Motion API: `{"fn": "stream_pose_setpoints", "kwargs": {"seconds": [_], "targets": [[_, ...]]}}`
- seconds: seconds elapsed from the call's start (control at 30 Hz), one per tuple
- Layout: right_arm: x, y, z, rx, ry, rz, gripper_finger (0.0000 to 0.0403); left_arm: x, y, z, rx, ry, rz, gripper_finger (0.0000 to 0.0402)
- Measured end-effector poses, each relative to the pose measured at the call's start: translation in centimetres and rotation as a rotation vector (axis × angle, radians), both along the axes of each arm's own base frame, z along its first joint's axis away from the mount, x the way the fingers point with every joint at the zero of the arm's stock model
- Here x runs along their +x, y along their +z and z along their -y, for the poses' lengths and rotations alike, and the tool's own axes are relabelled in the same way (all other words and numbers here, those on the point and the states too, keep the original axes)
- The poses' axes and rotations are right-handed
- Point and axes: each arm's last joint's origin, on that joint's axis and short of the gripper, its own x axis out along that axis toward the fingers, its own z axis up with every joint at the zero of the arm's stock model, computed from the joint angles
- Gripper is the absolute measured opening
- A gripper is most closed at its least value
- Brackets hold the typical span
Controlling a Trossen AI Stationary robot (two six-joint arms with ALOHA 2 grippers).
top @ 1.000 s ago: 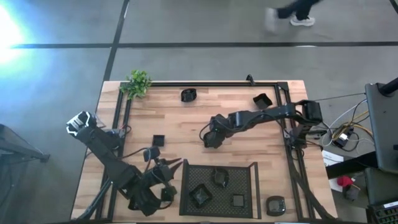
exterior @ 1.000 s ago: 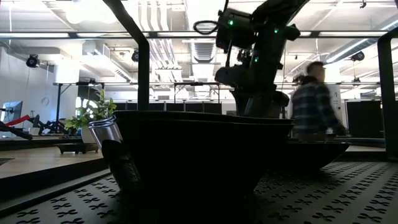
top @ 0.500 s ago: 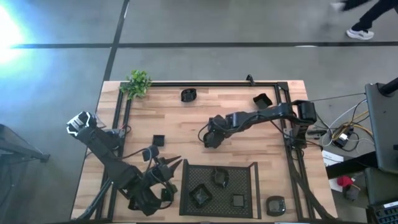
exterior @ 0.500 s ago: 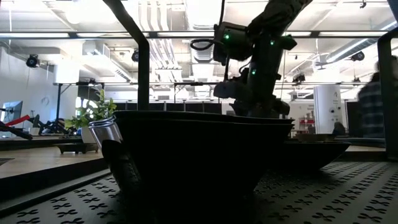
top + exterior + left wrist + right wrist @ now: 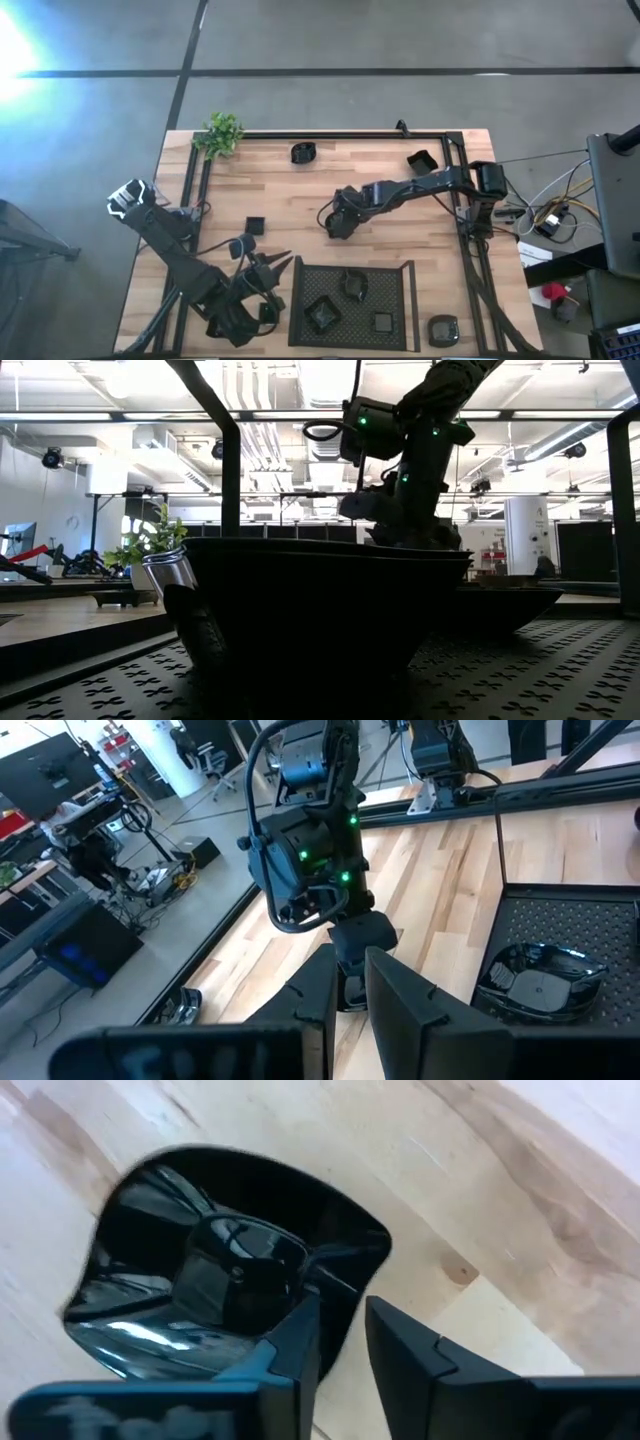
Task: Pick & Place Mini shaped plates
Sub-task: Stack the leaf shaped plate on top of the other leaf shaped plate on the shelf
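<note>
Right gripper [image 5: 340, 1335] straddling the mini plate [image 5: 225, 1285] rim mid-surface, jaws apart, probably closing; next: clamp, lift toward tray [image 5: 352, 268].

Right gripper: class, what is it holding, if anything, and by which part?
The right gripper has its fingers astride the rim of a small black dish on the table, one inside, one outside. They have not clamped it yet.

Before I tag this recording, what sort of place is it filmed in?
Probably a robotics lab or workshop in an open industrial hall: exposed ceiling ducts and strip lights, a bare concrete floor around the wooden table, and workstations with monitors behind it.
</note>
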Motion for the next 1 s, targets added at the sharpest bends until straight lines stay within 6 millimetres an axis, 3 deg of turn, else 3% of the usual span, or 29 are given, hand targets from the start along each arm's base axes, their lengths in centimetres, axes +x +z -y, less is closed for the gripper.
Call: {"fn": "stream_pose_setpoints", "kwargs": {"seconds": [0.23, 0.53, 0.77, 1.0], "targets": [[-0.1, -0.1, 0.0, -0.009, 0.026, -0.006, 0.0018, 0.0, 0.0, 0.0, 0.0, -0.001, -0.001, 0.0053], [-0.2, 0.6, -0.1, -0.03, 0.079, 0.004, 0.0008, 0.0, 0.0, 0.0, 0.0, -0.001, -0.001, 0.0053], [-0.6, 3.6, -0.5, -0.056, 0.122, 0.089, 0.0008, 0.0, 0.0, 0.0, 0.0, -0.001, -0.002, 0.0053], [-2.4, 7.6, -2.1, -0.062, 0.174, 0.167, 0.0008, 0.0, 0.0, 0.0, 0.002, -0.001, -0.003, 0.0053]]}}
